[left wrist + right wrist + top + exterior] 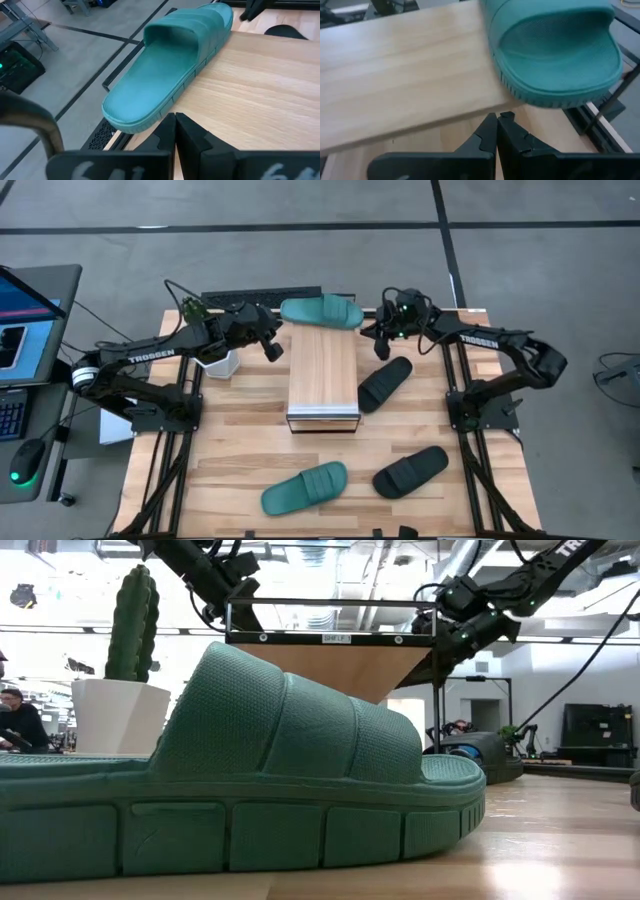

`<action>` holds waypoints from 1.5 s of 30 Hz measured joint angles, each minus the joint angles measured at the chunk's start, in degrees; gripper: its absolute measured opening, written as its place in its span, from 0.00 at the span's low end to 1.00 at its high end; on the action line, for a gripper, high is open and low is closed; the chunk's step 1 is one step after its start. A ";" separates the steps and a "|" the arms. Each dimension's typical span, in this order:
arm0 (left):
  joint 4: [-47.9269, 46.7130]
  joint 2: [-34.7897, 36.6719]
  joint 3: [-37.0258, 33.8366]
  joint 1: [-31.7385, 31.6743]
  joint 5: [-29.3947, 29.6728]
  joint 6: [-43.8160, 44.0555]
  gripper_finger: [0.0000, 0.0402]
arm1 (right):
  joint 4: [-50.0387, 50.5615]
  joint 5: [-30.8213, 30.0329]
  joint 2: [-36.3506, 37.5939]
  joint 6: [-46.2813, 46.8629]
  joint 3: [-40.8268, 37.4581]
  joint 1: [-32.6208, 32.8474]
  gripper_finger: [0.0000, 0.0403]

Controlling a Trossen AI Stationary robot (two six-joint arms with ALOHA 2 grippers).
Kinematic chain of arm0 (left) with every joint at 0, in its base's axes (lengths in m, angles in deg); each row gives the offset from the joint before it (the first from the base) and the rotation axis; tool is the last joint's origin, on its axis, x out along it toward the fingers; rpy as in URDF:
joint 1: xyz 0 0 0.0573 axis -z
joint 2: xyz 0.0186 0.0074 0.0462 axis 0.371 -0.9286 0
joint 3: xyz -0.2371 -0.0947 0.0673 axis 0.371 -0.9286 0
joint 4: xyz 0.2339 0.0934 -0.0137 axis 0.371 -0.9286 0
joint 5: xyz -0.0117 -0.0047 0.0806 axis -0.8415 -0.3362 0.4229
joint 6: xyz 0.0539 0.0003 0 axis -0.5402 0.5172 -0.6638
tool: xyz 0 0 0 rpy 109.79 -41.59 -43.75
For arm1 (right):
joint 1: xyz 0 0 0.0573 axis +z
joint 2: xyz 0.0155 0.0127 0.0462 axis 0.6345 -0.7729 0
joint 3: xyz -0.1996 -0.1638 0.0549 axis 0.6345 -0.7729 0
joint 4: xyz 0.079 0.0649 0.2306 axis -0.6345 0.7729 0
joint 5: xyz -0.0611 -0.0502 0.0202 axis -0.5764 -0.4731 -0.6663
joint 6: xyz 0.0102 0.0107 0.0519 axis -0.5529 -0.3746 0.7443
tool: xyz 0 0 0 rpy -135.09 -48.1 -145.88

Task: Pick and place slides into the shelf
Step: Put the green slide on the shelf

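One teal slide (321,311) sits across the far end of the shelf (323,375). The left gripper (272,348) and right gripper (381,348) hang on either side of it, both clenched on nothing. The other teal slide (304,487) and two black slides (410,471) lie on the table (230,450).

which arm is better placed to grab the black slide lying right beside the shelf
Right, most likely. The black slide lies against the shelf on the right arm's side, just below the right gripper, whose jaws are shut. The left gripper hangs across the shelf from it, jaws shut too.
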State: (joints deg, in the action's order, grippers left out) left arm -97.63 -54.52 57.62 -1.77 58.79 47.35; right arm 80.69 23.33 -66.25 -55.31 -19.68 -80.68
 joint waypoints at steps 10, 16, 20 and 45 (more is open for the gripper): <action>-1.92 7.00 0.04 2.18 -1.25 0.81 0.00 | 9.36 0.10 17.74 1.25 0.02 -0.11 0.00; -11.32 16.77 0.13 6.71 -2.64 1.87 0.00 | 9.60 0.13 30.26 9.38 0.02 0.02 0.00; -13.01 21.26 0.11 11.35 -8.54 4.80 0.00 | 11.52 0.12 34.95 14.43 0.02 0.07 0.00; -7.55 4.30 -0.44 62.13 13.82 50.84 0.00 | 29.40 -1.63 39.70 10.94 -0.02 13.31 0.00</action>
State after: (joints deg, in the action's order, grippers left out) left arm -105.18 -50.23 57.19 60.36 72.61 98.20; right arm 110.09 21.70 -26.55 -44.37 -19.70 -67.37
